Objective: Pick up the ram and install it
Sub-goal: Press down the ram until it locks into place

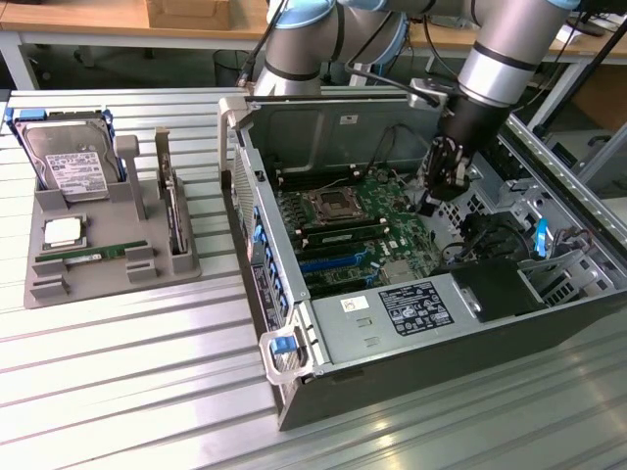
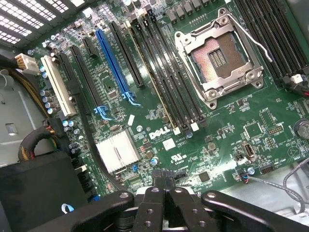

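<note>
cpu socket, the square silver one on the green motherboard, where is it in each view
Exterior view: the square silver CPU socket lies mid-board inside the open computer case, toward the exterior view's left of the black pincer.
Wrist view: the socket lies beside the long black memory slots.
Shared landmark: those slots.
</note>
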